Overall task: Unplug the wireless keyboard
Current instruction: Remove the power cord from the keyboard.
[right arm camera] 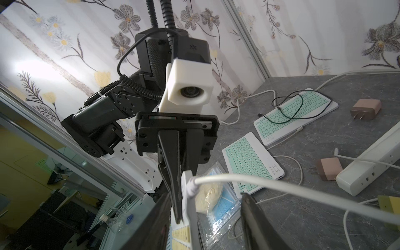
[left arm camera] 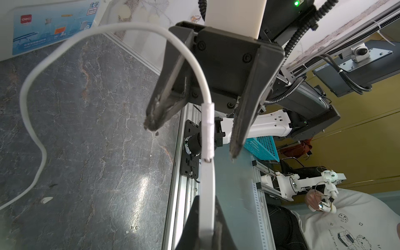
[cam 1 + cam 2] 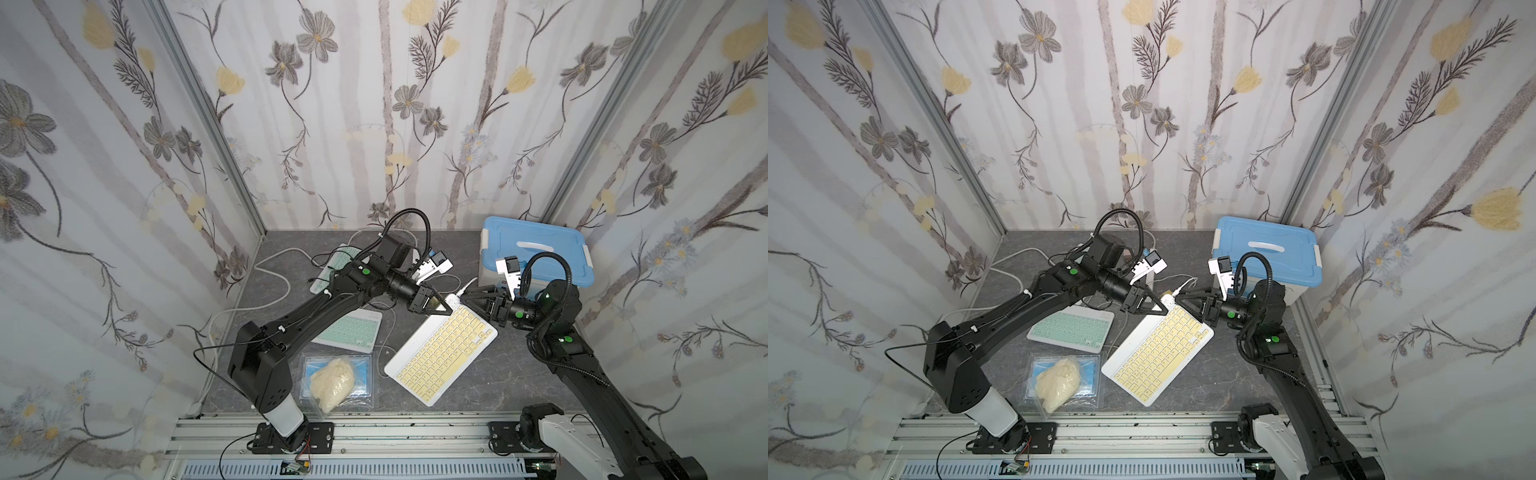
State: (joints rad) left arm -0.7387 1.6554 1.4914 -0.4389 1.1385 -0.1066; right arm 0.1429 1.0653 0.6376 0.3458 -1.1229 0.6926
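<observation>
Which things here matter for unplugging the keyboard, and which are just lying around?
In use: yellow keyboard, white cable, left gripper, right gripper.
Lying about: mint keyboard, second mint keyboard, blue-lidded box, bagged face masks, power strip, wall chargers.

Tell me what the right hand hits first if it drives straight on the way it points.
Likely the white plug in the corner of the yellow keyboard, which sits between the open fingers of the right hand. Depth is unclear; the left hand lies just beyond.

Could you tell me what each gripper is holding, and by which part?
The left gripper clamps the yellow keyboard by its far corner beside the plug. The right gripper stands open around the plug, gripping nothing.
</observation>
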